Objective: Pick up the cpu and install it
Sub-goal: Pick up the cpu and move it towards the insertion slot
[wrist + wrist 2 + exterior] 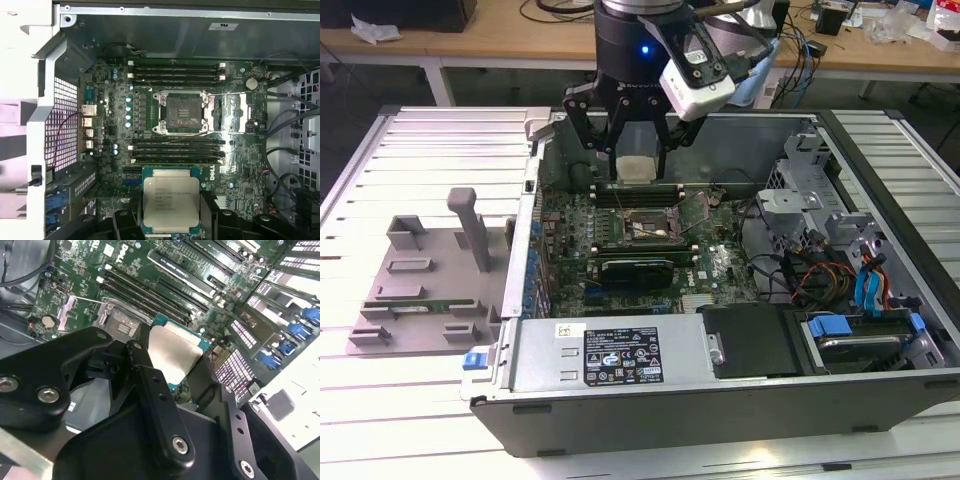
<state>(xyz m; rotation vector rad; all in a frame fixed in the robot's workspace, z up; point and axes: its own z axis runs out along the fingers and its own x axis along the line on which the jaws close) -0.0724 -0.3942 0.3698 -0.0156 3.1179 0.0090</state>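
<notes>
Here's the cpu (171, 204), a flat square with a dull silver-grey metal lid and a thin green rim. The black gripper (638, 158) clamps it by two opposite edges, above the green board (240, 165) inside the open steel case (750, 128). The socket (181, 112) sits apart from it with its shiny plate (231, 113) swung aside, long black slots (175, 71) close along two sides and free room above.

cpu (171, 200) lower edge: cut by first wrist view's frame | cpu sides: behind gripper (170, 219) fingers | second wrist view: gripper's black links cover much of cpu, part of socket (119, 326) | exterior view: arm (625, 45) cut at top
</notes>
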